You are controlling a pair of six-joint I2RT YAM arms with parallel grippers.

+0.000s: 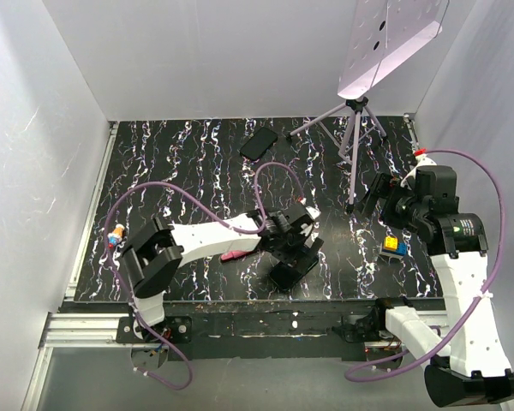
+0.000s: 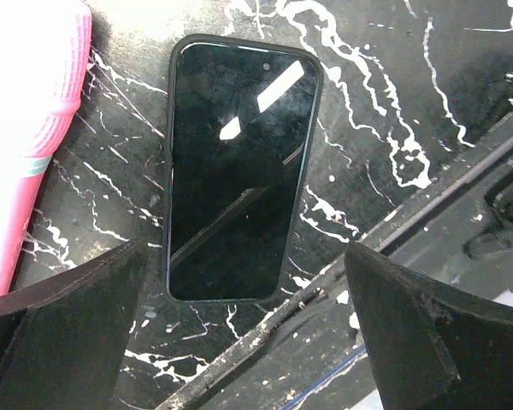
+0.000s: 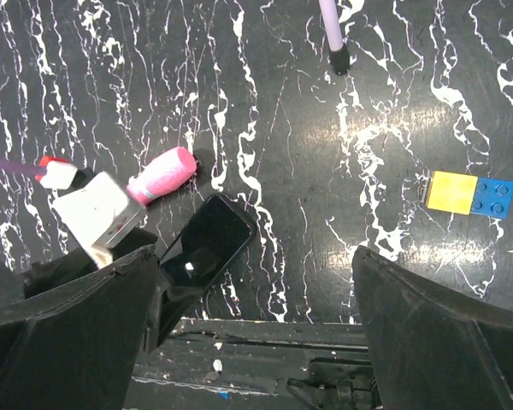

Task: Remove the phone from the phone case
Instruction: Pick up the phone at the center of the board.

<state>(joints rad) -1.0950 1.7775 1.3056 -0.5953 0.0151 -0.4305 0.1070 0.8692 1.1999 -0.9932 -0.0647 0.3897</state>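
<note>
The phone in its black case (image 2: 235, 171) lies screen up on the black marbled table, close to the front edge; it also shows in the top view (image 1: 296, 271) and the right wrist view (image 3: 207, 243). My left gripper (image 2: 239, 265) hovers just above its near end, open and empty, one finger (image 2: 77, 299) on each side. In the top view the left gripper (image 1: 295, 247) partly hides the phone. My right gripper (image 3: 255, 256) is open and empty, held high at the right (image 1: 379, 195), well away from the phone.
A pink object (image 2: 26, 128) lies just left of the phone. A second flat black item (image 1: 259, 143) lies at the back. A yellow and blue brick (image 3: 468, 192) sits to the right. A tripod (image 1: 353, 137) stands at the back right. The table's front rail (image 2: 427, 213) runs beside the phone.
</note>
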